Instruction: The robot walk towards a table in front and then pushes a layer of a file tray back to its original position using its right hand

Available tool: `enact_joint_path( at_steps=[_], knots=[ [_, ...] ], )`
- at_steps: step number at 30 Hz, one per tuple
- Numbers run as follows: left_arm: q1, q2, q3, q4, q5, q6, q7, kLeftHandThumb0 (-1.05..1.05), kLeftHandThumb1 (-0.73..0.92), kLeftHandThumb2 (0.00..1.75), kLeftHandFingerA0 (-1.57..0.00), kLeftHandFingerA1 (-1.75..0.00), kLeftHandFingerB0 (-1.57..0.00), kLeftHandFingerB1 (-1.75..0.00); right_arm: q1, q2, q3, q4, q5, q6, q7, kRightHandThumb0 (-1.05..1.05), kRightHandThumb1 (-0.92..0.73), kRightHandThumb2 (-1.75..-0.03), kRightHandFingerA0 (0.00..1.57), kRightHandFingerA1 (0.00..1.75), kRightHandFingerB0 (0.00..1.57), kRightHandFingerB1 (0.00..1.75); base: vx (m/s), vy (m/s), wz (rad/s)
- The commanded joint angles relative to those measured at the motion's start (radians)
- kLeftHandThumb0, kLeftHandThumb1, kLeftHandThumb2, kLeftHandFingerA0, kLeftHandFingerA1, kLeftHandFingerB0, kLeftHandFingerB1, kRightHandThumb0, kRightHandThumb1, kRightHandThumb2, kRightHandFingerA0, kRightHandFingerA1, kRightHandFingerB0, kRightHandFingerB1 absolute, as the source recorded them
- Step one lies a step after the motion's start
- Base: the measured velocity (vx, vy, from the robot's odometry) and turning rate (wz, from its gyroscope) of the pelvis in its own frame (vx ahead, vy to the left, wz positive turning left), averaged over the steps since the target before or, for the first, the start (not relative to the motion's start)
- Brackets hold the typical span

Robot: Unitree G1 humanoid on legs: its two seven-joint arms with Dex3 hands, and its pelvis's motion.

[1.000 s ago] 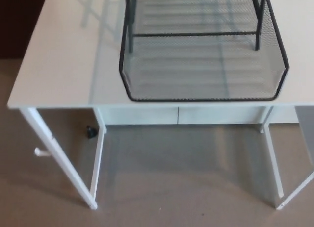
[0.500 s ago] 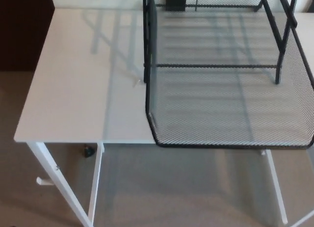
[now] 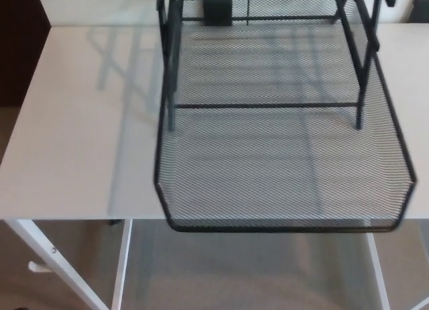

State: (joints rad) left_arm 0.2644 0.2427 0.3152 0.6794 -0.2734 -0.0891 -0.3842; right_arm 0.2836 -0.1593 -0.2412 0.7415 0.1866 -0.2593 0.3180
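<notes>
Black mesh file tray (image 3: 281, 156): centre to lower right of frame, bottom layer pulled out, front rim overhanging white table (image 3: 74, 142) edge. View has closed in since earlier frames; approach nearly complete. Neither hand visible; push not begun.

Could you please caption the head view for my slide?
Black mesh file tray layer pulled out over the white table front edge; no robot hand visible.

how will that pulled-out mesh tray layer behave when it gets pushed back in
The mesh tray layer is thin wire mesh, so probably light and fairly stiff. It overhangs the table edge, and pushed at one corner it may skew against the frame posts rather than slide straight.
</notes>
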Motion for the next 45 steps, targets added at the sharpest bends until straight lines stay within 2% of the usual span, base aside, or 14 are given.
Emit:
enact_joint_path(
  at_steps=[1,5,6,10,15,17,18,19,24,25,28,29,39,45],
  knots=[
    [-0.002,0.023,0.003,0.004,0.016,0.003,0.012,-0.19,0.47,0.54,-0.71,-0.45,-0.54,-0.39,0.001,-0.005,0.005,0.003,-0.014,0.002,-0.017,-0.31,-0.55,-0.56,0.67,0.53,0.45,0.41,-0.02,0.18,-0.05],
    [-0.005,0.027,-0.002,0.015,0.021,-0.01,0.012,-0.18,0.47,0.54,-0.72,-0.45,-0.54,-0.39,-0.005,-0.006,0.009,0.011,-0.023,-0.003,-0.03,-0.39,-0.45,-0.72,0.62,0.61,0.41,0.5,0.01,0.215,0.16],
    [-0.007,0.029,-0.003,0.016,0.021,-0.01,0.01,-0.18,0.48,0.54,-0.71,-0.45,-0.53,-0.39,-0.004,-0.005,0.01,0.01,-0.024,-0.005,-0.031,-0.32,-0.55,-0.56,0.68,0.54,0.46,0.41,0.0,0.0,0.0],
    [-0.012,0.03,-0.005,0.027,0.022,-0.02,0.015,-0.18,0.46,0.54,-0.73,-0.46,-0.55,-0.4,0.006,0.0,0.009,-0.009,-0.018,-0.003,-0.021,-0.37,-0.46,-0.71,0.61,0.61,0.41,0.5,0.05,0.031,0.06],
    [-0.009,0.039,-0.012,0.025,0.019,-0.039,-0.019,-0.21,0.52,0.56,-0.63,-0.45,-0.53,-0.39,0.007,-0.003,0.028,-0.015,-0.05,-0.026,-0.045,-0.33,-0.56,-0.56,0.68,0.52,0.47,0.41,0.02,-0.018,0.04],
    [-0.008,0.039,-0.014,0.023,0.019,-0.042,-0.021,-0.21,0.52,0.55,-0.64,-0.45,-0.53,-0.39,0.005,-0.003,0.028,-0.012,-0.047,-0.027,-0.043,-0.4,-0.45,-0.73,0.63,0.61,0.43,0.5,0.0,0.0,0.0],
    [-0.002,0.041,-0.019,0.014,0.025,-0.041,-0.02,-0.21,0.52,0.56,-0.63,-0.45,-0.5,-0.39,0.011,-0.002,0.029,-0.019,-0.049,-0.027,-0.048,-0.34,-0.55,-0.56,0.68,0.52,0.47,0.41,0.0,0.0,0.0],
    [0.002,0.039,-0.018,0.006,0.021,-0.04,-0.023,-0.2,0.52,0.55,-0.63,-0.45,-0.5,-0.39,0.011,-0.001,0.029,-0.021,-0.05,-0.024,-0.052,-0.41,-0.45,-0.73,0.62,0.61,0.43,0.51,0.0,0.0,0.0],
    [0.011,0.038,-0.018,0.009,0.02,-0.052,-0.035,-0.21,0.51,0.55,-0.61,-0.45,-0.51,-0.39,0.046,0.013,0.034,-0.069,-0.052,-0.049,-0.056,-0.34,-0.54,-0.56,0.66,0.51,0.46,0.41,0.0,0.0,0.0],
    [0.01,0.039,-0.018,0.01,0.021,-0.053,-0.037,-0.21,0.52,0.55,-0.6,-0.45,-0.51,-0.39,0.075,0.011,0.052,-0.112,-0.085,-0.079,-0.071,-0.48,-0.42,-0.76,0.53,0.58,0.36,0.49,0.0,0.0,0.0],
    [0.005,0.039,-0.019,0.006,0.019,-0.044,-0.042,-0.22,0.52,0.56,-0.59,-0.44,-0.5,-0.39,0.165,0.011,0.094,-0.25,-0.156,-0.143,-0.111,-0.49,-0.41,-0.76,0.5,0.58,0.37,0.5,0.0,0.0,0.0],
    [0.002,0.04,-0.021,0.003,0.018,-0.043,-0.048,-0.21,0.54,0.56,-0.58,-0.44,-0.51,-0.39,0.253,0.011,0.112,-0.371,-0.198,-0.184,-0.127,-0.41,-0.55,-0.56,0.45,0.42,0.37,0.36,0.0,0.0,0.0],
    [0.0,0.046,-0.02,-0.042,0.015,-0.011,-0.047,-0.18,0.55,0.56,-0.58,-0.43,-0.51,-0.38,0.624,0.087,0.06,-0.794,-0.26,-0.606,-0.17,-0.49,-0.44,-0.73,0.36,0.51,0.33,0.45,0.0,0.0,0.0],
    [-0.005,0.048,-0.013,-0.03,0.014,-0.019,-0.044,-0.23,0.51,0.62,-0.56,-0.47,-0.49,-0.43,0.645,0.113,-0.03,-0.927,-0.183,-0.609,-0.185,-0.57,-0.47,-0.79,0.37,0.49,0.32,0.45,0.0,0.0,0.0]
  ],
)
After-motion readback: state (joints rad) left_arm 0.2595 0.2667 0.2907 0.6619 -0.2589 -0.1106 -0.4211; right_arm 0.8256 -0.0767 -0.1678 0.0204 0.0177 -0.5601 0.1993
